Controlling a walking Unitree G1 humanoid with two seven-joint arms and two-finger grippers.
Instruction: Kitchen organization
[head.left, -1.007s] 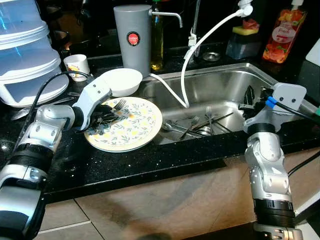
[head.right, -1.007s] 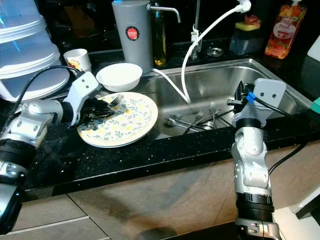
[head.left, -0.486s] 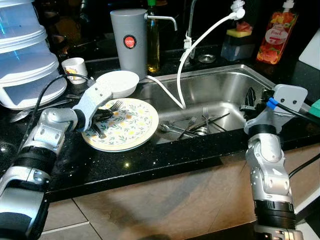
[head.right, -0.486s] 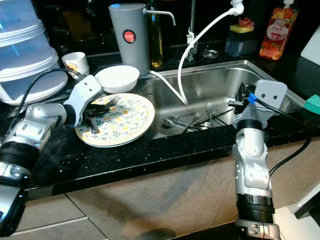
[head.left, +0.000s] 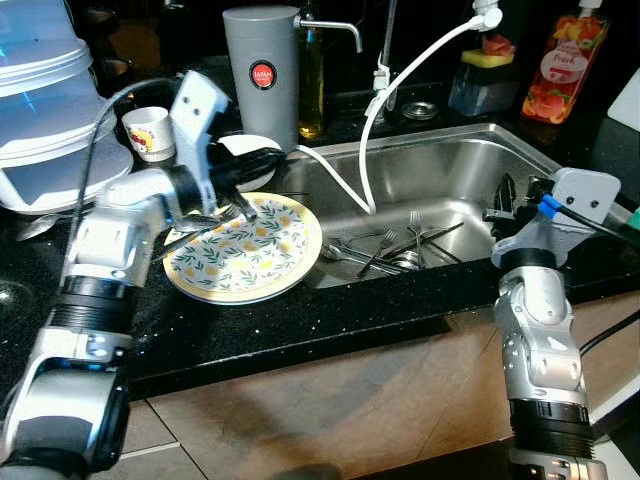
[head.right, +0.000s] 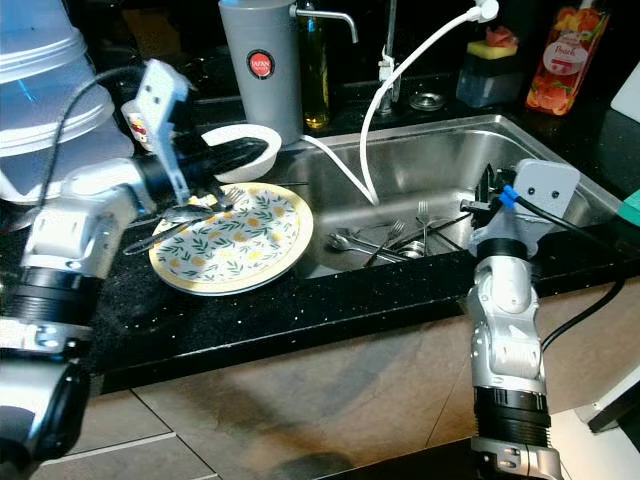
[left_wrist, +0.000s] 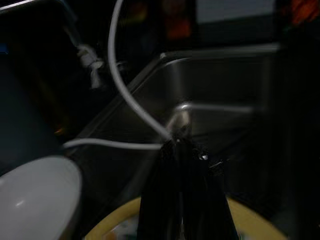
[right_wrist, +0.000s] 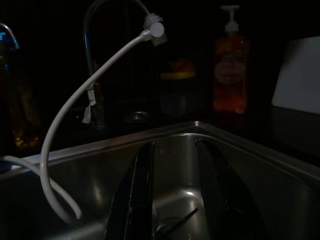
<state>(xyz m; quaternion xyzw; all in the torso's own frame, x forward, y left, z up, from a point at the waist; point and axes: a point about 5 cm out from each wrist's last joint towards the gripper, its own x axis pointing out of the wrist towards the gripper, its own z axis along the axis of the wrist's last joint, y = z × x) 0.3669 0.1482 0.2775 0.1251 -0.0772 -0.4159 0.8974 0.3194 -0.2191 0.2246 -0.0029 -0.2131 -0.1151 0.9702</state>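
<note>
Two black-fingered grippers at work: left gripper (head.left: 240, 165) raised over round leaf-patterned plate (head.left: 262, 262) near black counter's (head.left: 300, 325) front edge, pinched together, hold indiscernible; right gripper (right_wrist: 175, 195) parted, empty, over steel sink (head.left: 450, 175) holding loose cutlery (head.left: 400, 250).

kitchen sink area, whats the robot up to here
The left end effector hangs above the floral plate on the black countertop, fingers together, beside the white bowl. A spoon and fork lie on the plate. The right end effector is open over the steel sink, where more cutlery lies by the white hose.
</note>
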